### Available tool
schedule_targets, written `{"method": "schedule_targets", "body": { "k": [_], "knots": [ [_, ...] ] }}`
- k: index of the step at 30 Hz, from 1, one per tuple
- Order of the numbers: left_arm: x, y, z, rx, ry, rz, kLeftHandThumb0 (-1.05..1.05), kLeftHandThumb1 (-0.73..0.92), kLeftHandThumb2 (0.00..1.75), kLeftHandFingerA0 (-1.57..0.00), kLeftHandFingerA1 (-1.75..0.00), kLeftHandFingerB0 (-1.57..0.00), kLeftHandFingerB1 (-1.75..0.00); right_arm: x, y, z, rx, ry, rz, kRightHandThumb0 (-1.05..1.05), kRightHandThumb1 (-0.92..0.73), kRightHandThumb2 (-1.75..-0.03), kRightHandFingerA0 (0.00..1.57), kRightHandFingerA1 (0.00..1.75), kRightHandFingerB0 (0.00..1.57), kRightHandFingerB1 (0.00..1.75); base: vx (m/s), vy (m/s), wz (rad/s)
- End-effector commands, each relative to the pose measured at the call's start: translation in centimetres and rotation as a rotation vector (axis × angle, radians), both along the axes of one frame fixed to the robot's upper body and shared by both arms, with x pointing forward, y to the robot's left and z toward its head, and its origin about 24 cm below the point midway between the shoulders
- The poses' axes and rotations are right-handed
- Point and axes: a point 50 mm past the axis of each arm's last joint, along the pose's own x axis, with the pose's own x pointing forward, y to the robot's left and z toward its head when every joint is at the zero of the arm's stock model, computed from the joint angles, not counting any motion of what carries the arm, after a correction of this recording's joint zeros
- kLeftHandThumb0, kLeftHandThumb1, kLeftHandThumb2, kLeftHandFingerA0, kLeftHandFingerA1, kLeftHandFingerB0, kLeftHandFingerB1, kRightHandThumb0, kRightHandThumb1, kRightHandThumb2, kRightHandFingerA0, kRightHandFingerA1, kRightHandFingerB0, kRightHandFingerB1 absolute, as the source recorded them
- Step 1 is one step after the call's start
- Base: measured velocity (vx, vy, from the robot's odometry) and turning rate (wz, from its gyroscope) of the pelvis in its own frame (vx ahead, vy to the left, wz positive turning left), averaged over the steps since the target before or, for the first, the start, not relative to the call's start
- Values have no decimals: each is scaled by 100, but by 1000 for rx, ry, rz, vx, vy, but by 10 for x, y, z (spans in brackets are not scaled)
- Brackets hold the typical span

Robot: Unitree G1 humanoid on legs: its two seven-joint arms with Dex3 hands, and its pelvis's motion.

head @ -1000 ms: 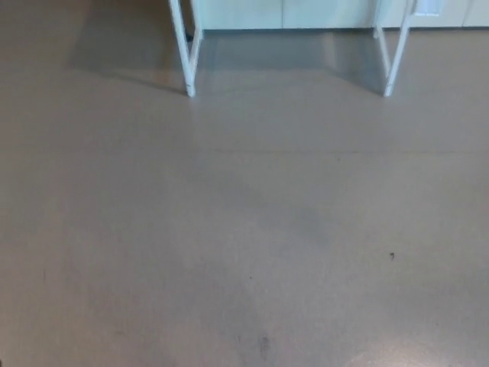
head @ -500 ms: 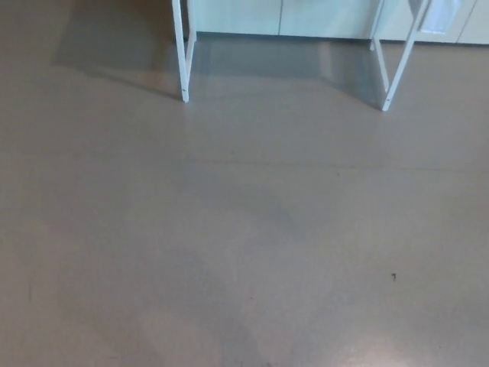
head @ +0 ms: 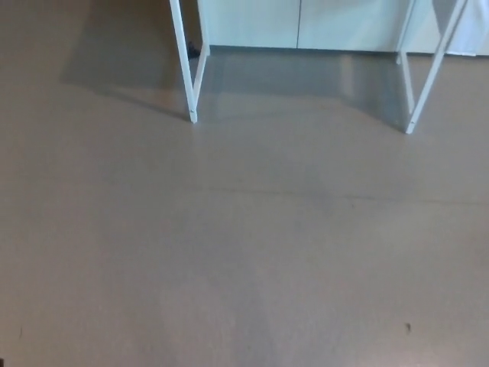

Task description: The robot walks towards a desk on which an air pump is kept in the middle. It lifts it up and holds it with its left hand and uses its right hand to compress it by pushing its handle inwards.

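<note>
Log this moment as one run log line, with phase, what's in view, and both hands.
phase: approach | view: bare floor, white desk legs at top | air pump: not in view | left hand: not in view | right hand: not in view

No part of the robot shows (neither arm nor hand), so its looks cannot be told

Bare brown floor carries two white desk legs ahead.
</note>
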Motion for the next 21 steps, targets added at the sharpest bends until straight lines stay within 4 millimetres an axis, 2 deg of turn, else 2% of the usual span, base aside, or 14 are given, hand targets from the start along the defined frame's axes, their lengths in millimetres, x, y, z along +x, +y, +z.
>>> {"method": "schedule_targets", "body": {
  "k": [1,9,10,12,13,14,15,19,20,21],
  "knots": [
    [-3,6,3,26,-6,-4,-51,81,64,-35,-36,-28,-31,-2,-1,0,0,-1,-1,-54,-82,-64,26,34,20,30,266,-80,-3],
    [-4,7,3,37,9,-6,-53,80,63,-37,-37,-29,-32,-2,-2,0,3,7,-9,-55,-81,-64,26,33,21,29,410,49,-12],
    [-4,7,3,45,14,-13,-53,80,64,-36,-37,-29,-31,-1,-1,0,3,6,-4,-29,-56,-108,8,50,8,49,547,125,-88],
    [-3,7,3,52,20,-21,-53,80,64,-36,-37,-29,-31,0,-1,0,3,5,0,-29,-56,-108,8,50,8,49,518,123,-27],
    [-4,7,3,46,13,-18,-52,80,64,-36,-37,-29,-32,0,-1,0,7,4,-1,-57,-81,-64,25,33,21,30,516,156,0],
    [-5,7,3,44,11,-16,-52,80,64,-36,-37,-29,-32,0,-1,0,8,4,-2,-57,-81,-64,25,33,21,30,495,144,-2],
    [-5,6,2,45,11,-11,-53,79,63,-35,-36,-29,-31,-1,-1,0,16,1,-5,-30,-56,-108,7,50,7,49,387,74,5],
    [-7,6,1,44,18,-7,-53,80,63,-36,-36,-28,-31,-1,-1,-1,13,7,2,-30,-55,-107,8,50,7,49,398,44,14],
    [-7,6,1,40,21,-9,-53,81,63,-32,-35,-27,-31,-1,-1,-1,10,10,5,-56,-80,-64,25,33,21,30,412,-56,23],
    [-8,6,1,35,24,-12,-53,81,63,-32,-35,-27,-31,-2,-1,-1,7,12,8,-56,-80,-64,25,33,21,30,441,-98,28]
  ]
}}
